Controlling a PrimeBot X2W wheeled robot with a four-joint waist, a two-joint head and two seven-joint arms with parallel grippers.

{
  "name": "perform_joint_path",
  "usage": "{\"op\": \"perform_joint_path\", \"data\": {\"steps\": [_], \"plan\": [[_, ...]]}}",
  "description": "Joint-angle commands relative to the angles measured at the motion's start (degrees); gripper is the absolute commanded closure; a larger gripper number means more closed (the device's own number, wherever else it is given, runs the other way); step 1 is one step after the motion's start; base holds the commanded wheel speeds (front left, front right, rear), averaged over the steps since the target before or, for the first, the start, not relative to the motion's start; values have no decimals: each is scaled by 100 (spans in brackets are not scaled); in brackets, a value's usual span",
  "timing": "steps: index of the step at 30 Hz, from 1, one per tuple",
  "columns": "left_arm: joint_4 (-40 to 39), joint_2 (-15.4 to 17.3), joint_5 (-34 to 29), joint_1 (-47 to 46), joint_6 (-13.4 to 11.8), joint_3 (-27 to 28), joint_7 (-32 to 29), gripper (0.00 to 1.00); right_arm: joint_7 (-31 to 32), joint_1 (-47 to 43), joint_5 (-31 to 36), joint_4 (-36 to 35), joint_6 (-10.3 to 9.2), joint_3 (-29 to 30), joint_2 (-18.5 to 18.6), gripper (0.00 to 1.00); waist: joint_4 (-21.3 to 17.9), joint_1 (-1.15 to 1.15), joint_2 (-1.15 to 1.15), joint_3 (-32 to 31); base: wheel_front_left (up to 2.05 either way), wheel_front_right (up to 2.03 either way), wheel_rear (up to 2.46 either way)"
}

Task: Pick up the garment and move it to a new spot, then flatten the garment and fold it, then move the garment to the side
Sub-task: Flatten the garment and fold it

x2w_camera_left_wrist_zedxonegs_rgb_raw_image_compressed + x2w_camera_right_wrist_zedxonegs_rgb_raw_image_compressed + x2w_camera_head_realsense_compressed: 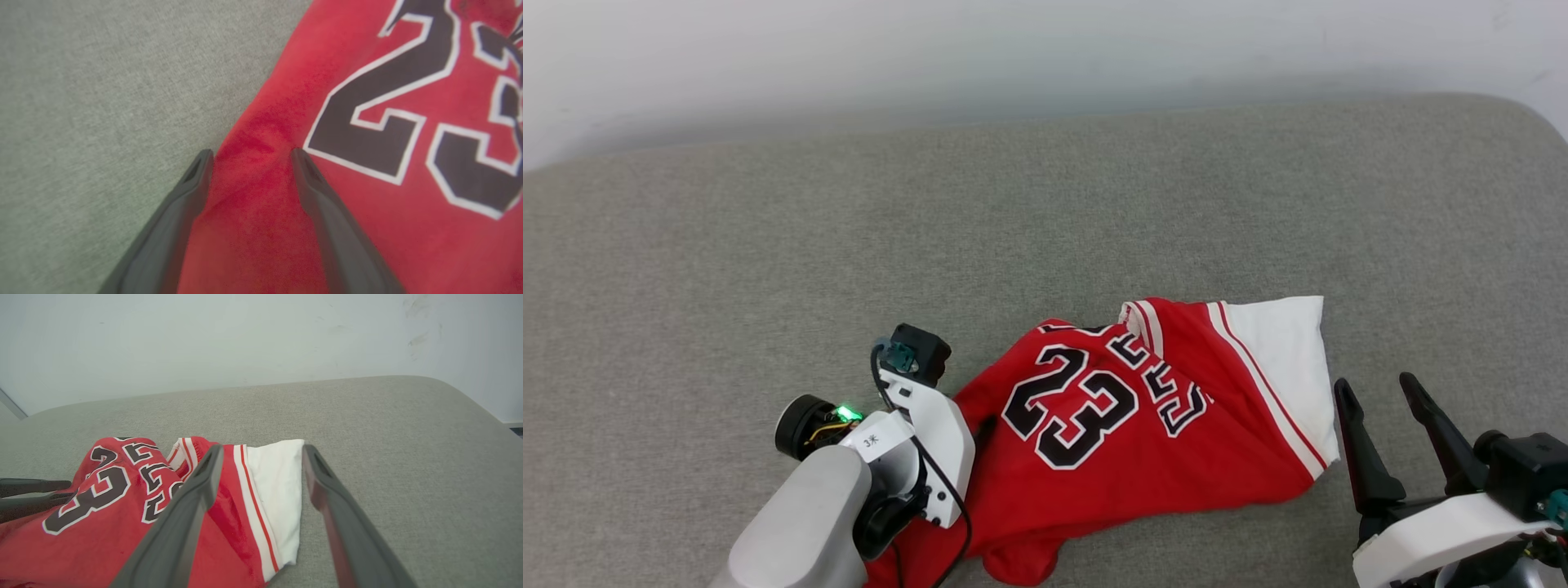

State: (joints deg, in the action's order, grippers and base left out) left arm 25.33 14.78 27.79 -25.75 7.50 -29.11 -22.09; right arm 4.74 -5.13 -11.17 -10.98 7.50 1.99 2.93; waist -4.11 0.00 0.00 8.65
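Grey surface stretches wide beyond garment; left tool straddling edge.

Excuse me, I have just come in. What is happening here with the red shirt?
A two-armed robot is working on the garment, a red shirt numbered 23, lying crumpled on a grey padded surface. The left gripper is at its left edge, open, with a wrinkle of red cloth between its fingers. The right gripper is open beside the white sleeve. Nothing is gripped yet.

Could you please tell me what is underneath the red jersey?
The jersey lies on the grey fabric surface, visible all around it. Anything beneath its crumpled folds is covered and cannot be seen.
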Motion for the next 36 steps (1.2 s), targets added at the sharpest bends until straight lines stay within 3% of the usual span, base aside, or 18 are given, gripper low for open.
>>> {"op": "perform_joint_path", "data": {"steps": [1, 8, 9, 10, 11, 18, 23, 28, 36], "plan": [[171, 99, 137, -130, -3, -210, -211, 0, -29, 114, -34, 46, -2, -14, -7, 0, -98, 0, 0, 133, 0, 0, 0], [948, 183, 704, -16, -1, -895, -1233, 1, -87, 206, -56, 148, -3, -27, -7, 0, -174, 0, 0, 198, 0, 0, 0], [969, 177, 799, 24, 4, -978, -1283, 54, -94, 203, -66, 162, -2, -26, -7, 0, -179, 0, 0, 191, 0, 0, 0], [942, 190, 820, 12, 7, -1055, -1213, 86, -97, 197, -68, 175, -2, -26, -7, 0, -181, 0, 0, 187, 0, 0, 0], [922, 220, 802, -19, 7, -1095, -1102, 100, -98, 190, -73, 185, -3, -13, -7, 0, -176, 0, 0, 179, 0, 0, 0], [487, 307, 420, -443, -148, -964, 108, 100, -68, 102, -83, 298, -2, 132, -7, 0, -20, 0, 0, -27, 0, 0, 0], [-202, 294, 157, -491, -319, -1027, 485, 100, -26, 27, -76, 314, -2, 241, -7, 0, 108, 0, 0, -222, 0, 0, 0], [-1230, 201, -43, -177, -415, -1336, 524, 100, 64, -43, -28, 269, -2, 337, -7, 0, 226, 0, 0, -447, 0, 0, 0], [-2080, -54, -154, 368, -145, -2520, 135, 100, 162, -44, 15, 132, -2, 415, -7, 0, 313, 0, 0, -494, 0, 0, 0]]}}
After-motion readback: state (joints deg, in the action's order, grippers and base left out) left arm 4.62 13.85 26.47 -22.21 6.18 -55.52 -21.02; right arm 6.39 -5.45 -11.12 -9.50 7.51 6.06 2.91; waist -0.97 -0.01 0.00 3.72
